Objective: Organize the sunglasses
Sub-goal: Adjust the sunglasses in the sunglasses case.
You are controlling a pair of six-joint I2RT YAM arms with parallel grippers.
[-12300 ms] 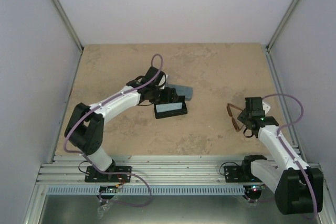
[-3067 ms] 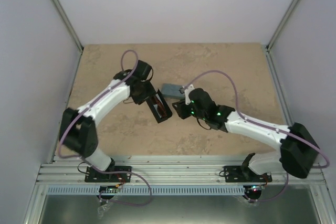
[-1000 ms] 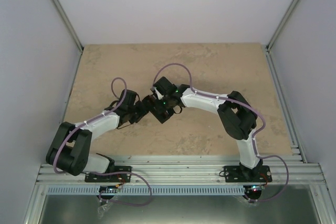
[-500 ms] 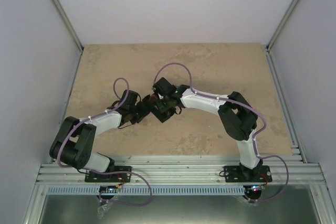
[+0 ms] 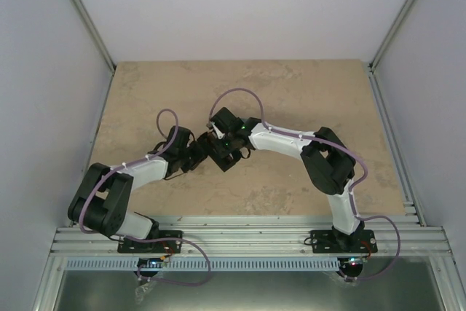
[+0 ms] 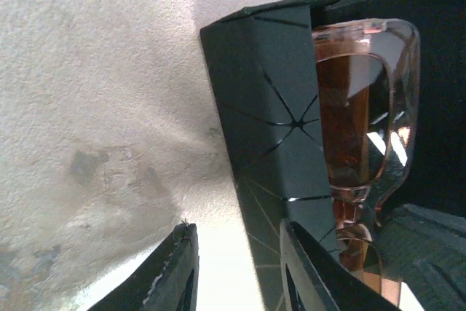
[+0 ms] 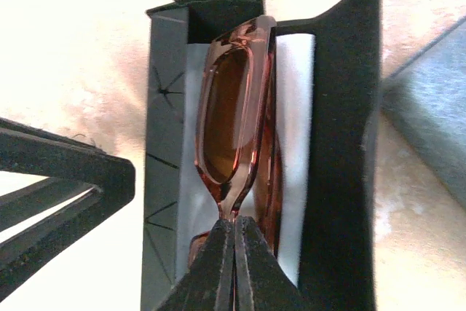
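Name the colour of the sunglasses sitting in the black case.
Translucent amber-brown sunglasses, seen best in the right wrist view.

no readable text, brand, number or sign anywhere in these views. the closest thing is the black case (image 7: 164, 143), and that only carries thin lines fanning out from a point, not letters.

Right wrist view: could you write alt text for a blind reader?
Amber sunglasses stand on edge inside an open black case, and the shut right gripper meets their bridge. A grey-blue case lies at the right edge.
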